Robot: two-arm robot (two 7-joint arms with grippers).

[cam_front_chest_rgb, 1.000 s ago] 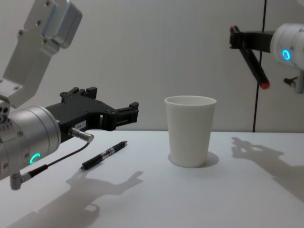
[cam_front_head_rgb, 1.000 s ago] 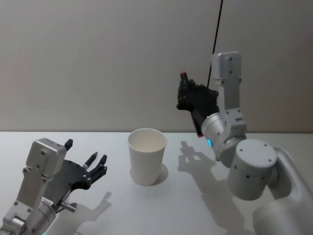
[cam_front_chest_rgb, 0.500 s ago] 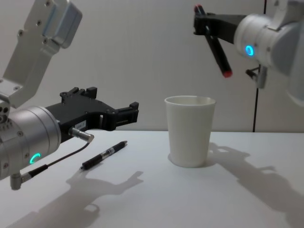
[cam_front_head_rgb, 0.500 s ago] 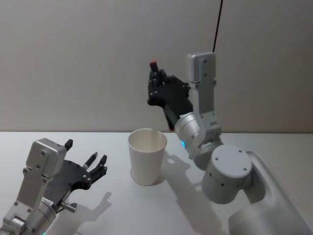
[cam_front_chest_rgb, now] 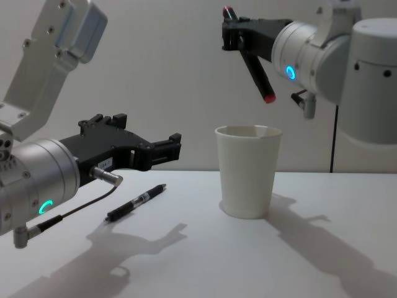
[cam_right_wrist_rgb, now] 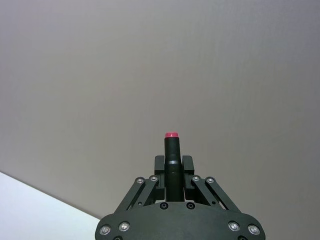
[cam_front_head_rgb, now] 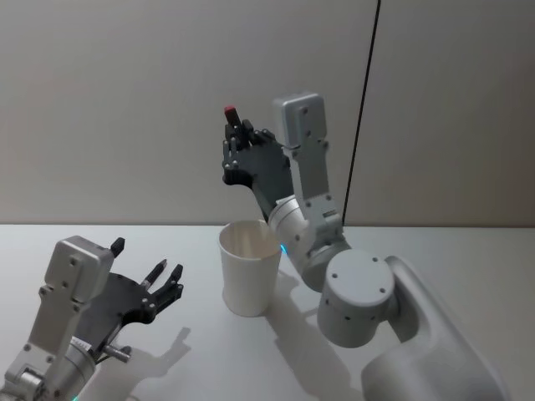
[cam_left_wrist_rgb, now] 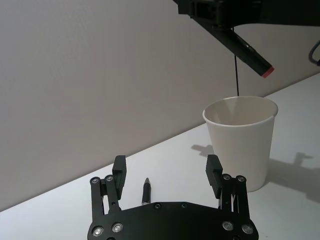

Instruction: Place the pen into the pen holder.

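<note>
The right gripper [cam_front_chest_rgb: 239,38] was pressed tight on a black pen [cam_front_chest_rgb: 257,74] with red ends, holding it high above the white table [cam_front_chest_rgb: 205,267] against a plain grey wall [cam_front_chest_rgb: 155,62]. The pen was gripped near its upper end and hung tilted. In the chest view its lower red end pointed down toward the mouth of the pen holder [cam_front_chest_rgb: 248,174], clear of the rolled rim and not yet inside. In the right wrist view the pen's upper red end stood out just past the closed fingers [cam_right_wrist_rgb: 159,162].

The pen holder, a plain white paper cup, stood upright and empty near the middle of the table.

To the robot's left, well apart from the cup, the left gripper [cam_left_wrist_rgb: 166,170] hovered low over the table with its fingers spread wide and nothing between the pads. A second pen [cam_front_chest_rgb: 135,203], slim and black, lay flat on the table under that gripper. Its tip showed between the open fingers in the left wrist view, touched by neither. A thin black cable [cam_front_head_rgb: 361,109] ran down the wall behind the right arm.
</note>
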